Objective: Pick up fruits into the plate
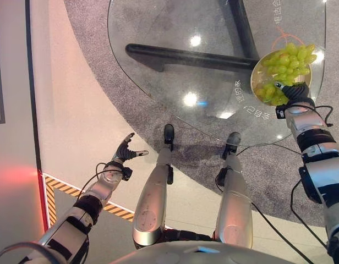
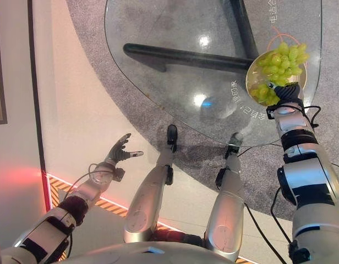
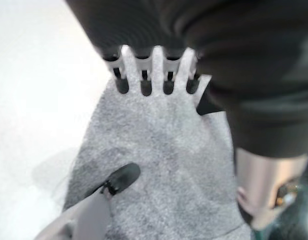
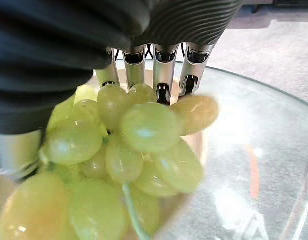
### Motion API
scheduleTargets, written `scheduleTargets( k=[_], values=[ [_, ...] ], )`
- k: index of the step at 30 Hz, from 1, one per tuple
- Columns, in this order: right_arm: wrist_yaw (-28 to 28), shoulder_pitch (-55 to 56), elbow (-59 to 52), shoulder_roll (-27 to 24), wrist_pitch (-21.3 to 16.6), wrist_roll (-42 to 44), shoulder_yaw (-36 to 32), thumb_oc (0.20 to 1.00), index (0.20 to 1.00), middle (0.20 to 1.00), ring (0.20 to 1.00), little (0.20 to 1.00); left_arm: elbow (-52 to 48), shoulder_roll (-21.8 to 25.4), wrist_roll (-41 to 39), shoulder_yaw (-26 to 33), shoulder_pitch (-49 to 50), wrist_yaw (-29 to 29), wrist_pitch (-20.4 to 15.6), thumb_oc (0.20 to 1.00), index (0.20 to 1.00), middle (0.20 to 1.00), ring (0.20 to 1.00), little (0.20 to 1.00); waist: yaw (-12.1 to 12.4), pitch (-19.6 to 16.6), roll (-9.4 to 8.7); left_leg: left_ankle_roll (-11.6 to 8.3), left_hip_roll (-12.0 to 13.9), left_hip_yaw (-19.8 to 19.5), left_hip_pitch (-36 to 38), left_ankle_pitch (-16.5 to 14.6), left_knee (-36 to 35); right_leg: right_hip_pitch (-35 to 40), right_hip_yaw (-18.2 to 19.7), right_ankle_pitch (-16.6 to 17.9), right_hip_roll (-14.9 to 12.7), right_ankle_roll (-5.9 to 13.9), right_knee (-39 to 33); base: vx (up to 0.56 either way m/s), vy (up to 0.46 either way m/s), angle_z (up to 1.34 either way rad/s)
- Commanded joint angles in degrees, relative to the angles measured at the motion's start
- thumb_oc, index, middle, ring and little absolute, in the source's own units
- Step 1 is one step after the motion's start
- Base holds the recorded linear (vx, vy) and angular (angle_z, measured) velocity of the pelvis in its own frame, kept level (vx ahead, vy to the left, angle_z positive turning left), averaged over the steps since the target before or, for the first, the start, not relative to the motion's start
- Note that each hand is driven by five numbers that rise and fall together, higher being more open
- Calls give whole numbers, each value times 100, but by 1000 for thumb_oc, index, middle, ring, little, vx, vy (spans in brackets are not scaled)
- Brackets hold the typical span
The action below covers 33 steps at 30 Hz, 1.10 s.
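Right wrist view, plump green grapes, plate

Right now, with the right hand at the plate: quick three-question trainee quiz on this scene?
1. True or false: the green grapes lie in the plate on the glass table.
2. The right hand is: A) over the floor, B) at the grapes, C) under the table.
3. Fill in: the left hand hangs over the floor, fingers ____.

Key: 1 true; 2 B; 3 open.
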Motion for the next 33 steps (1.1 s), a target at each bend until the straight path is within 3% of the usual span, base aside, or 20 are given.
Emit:
scheduleTargets(
  k=[1,9,13,26,33],
  values=[
    [-273,-17,247,-185,41,-178,258,1000,1000,1000,1000,1000,80,60,-184,-202,-121,62,-61,1000,1000,1000,1000,1000,7,-128,109,141,-327,143,37,-984,620,-147,-215,-381,355,-260,419,-34,20,-1],
    [-639,106,298,-81,39,-62,106,1000,1000,1000,1000,1000,166,12,-168,-160,-131,25,-43,1000,1000,1000,1000,1000,-27,-128,21,138,-301,193,189,-980,529,17,-213,-304,384,-252,280,-26,20,1],
    [-918,341,240,33,-67,160,-91,1000,1000,1000,1000,1000,375,-62,-143,-66,-133,-32,-13,1000,1000,1000,1000,1000,-73,-128,-141,116,-234,253,496,-1011,419,331,-191,-270,417,-232,143,-20,29,1],
    [-1013,1057,-148,164,-466,535,-452,1000,1000,1000,1000,1000,976,-192,-233,330,-43,-322,-20,1000,1000,1000,1000,1000,-73,-129,-506,48,-94,410,1475,-1107,159,1377,-272,-182,403,-141,-291,3,20,-2],
    [-1090,2283,-851,546,-924,779,-786,1000,1000,1000,1000,1000,1335,-279,-695,809,343,-819,111,1000,1000,1000,1000,1000,-99,-597,-763,16,-7,486,1929,-1189,56,1955,-295,-233,404,-150,-490,61,9,0]
  ],
)
